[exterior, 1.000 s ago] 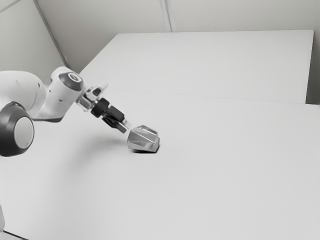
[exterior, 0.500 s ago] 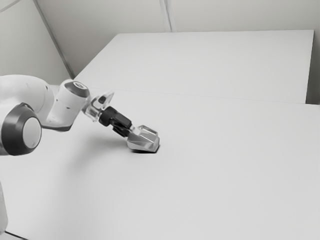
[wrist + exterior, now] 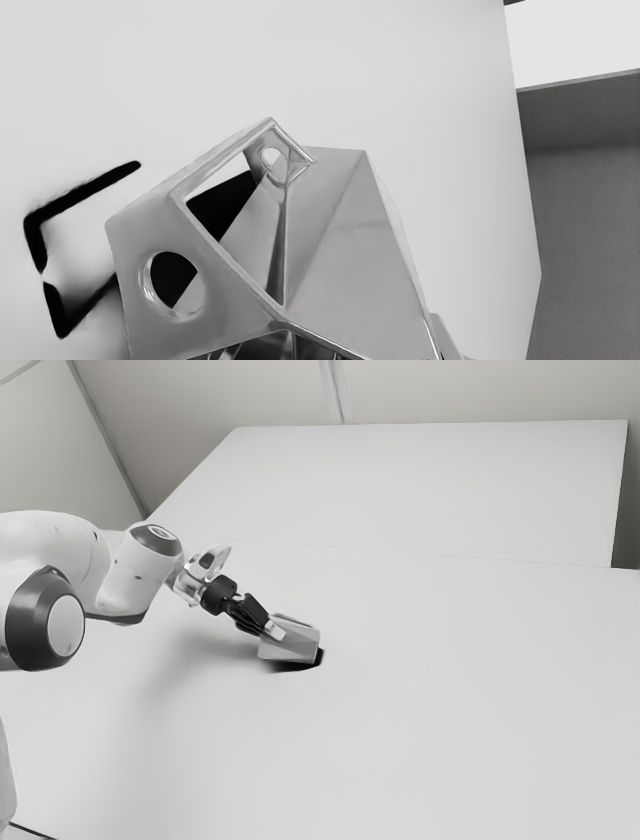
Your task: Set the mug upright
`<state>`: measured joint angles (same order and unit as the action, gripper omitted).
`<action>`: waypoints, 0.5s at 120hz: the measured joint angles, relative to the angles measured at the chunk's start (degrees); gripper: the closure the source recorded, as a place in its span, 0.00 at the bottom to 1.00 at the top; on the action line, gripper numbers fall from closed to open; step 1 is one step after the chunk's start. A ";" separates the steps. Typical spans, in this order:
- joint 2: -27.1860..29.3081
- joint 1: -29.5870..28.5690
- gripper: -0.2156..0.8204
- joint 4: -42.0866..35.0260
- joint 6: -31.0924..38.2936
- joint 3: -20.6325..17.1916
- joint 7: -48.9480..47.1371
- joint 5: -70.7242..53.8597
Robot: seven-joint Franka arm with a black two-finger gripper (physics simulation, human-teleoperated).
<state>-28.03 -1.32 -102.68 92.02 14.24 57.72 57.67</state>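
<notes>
Near the exterior view's middle, mug [image 3: 290,644]: tipped over, not upright, its dark shadow [image 3: 319,657] on the table [image 3: 450,710] just beside it; whether it touches down, I cannot tell.
Exterior view, gripper [image 3: 271,629]: slanting down at the mug's end toward the exterior view's left, probably to tilt it from there.
Pincer state: it grips the mug's end.
Wrist view, handle [image 3: 220,156]: angular, standing off the body, likely leaving the wall free for a hold.

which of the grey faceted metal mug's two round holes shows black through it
The larger round hole in the grey faceted metal mug; the smaller round hole shows white through it.
</notes>
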 joint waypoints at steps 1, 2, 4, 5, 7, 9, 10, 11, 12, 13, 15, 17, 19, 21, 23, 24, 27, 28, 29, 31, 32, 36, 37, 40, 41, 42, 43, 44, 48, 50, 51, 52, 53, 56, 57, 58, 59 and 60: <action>0.00 0.00 0.93 0.00 -0.02 0.00 -0.01 -0.01; 0.02 0.00 0.93 0.00 -0.03 0.00 -0.03 -0.01; 0.05 0.00 0.94 0.00 -0.05 0.00 -0.05 -0.03; 0.07 0.00 0.94 0.00 -0.06 0.00 -0.07 -0.05; 0.13 0.00 0.94 0.01 -0.08 0.00 -0.10 -0.10; 0.17 0.00 0.94 0.01 -0.10 0.00 -0.13 -0.15; 0.20 0.00 0.95 0.01 -0.10 0.00 -0.15 -0.19; 0.23 0.00 0.95 0.01 -0.11 0.00 -0.16 -0.22; 0.26 0.00 0.95 0.01 -0.11 0.00 -0.18 -0.25; 0.29 0.00 0.95 0.01 -0.11 0.00 -0.20 -0.29; 0.39 0.00 0.95 0.01 -0.11 0.02 -0.23 -0.36; 0.49 0.00 0.95 0.01 -0.11 0.04 -0.26 -0.45; 0.69 0.01 0.95 0.00 -0.09 0.07 -0.28 -0.61; 0.97 0.00 0.96 -0.01 -0.07 0.10 -0.30 -0.82; 1.32 0.00 0.96 -0.05 -0.02 0.12 -0.33 -1.15; 1.46 0.01 0.96 -0.07 0.01 0.13 -0.34 -1.34; 1.83 0.04 0.96 -0.08 0.09 0.14 -0.38 -2.01; 1.97 0.05 0.96 -0.08 0.14 0.15 -0.40 -2.26; 2.14 0.06 0.96 -0.09 0.21 0.15 -0.41 -2.55; 2.58 0.08 0.96 -0.09 0.38 0.13 -0.47 -3.17; 2.82 0.11 0.96 -0.09 0.47 0.13 -0.51 -3.48; 4.17 0.34 0.96 -0.10 0.93 0.06 -0.81 -5.24; 4.52 0.44 0.96 -0.11 1.06 0.04 -0.91 -5.75; 5.57 0.94 0.96 -0.14 1.48 0.02 -1.25 -7.45; 5.87 1.10 0.96 -0.16 1.64 0.02 -1.36 -8.02; 6.23 1.31 0.96 -0.22 1.86 0.01 -1.48 -8.69; 6.54 1.52 0.96 -0.28 2.07 -0.01 -1.59 -9.30; 6.81 1.70 0.96 -0.32 2.27 -0.02 -1.70 -9.88; 8.07 2.59 0.96 -0.77 3.14 -0.01 -2.24 -12.59; 8.80 2.98 0.96 -1.03 3.67 -0.01 -2.56 -14.22; 9.12 3.14 0.96 -1.13 3.93 -0.01 -2.73 -15.02; 9.43 3.31 0.96 -1.22 4.19 -0.01 -2.89 -15.82; 9.74 3.51 0.96 -1.30 4.43 -0.01 -3.05 -16.61; 10.68 4.21 0.96 -1.53 5.23 -0.01 -3.54 -19.10; 11.01 4.42 0.96 -1.64 5.50 -0.01 -3.71 -19.92; 11.35 4.65 0.96 -1.77 5.81 -0.02 -3.91 -20.88; 11.64 4.89 0.96 -1.88 6.10 -0.03 -4.10 -21.78; 11.90 5.12 0.96 -1.98 6.39 -0.04 -4.29 -22.62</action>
<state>-16.13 3.80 -104.66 98.40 14.20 53.43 35.06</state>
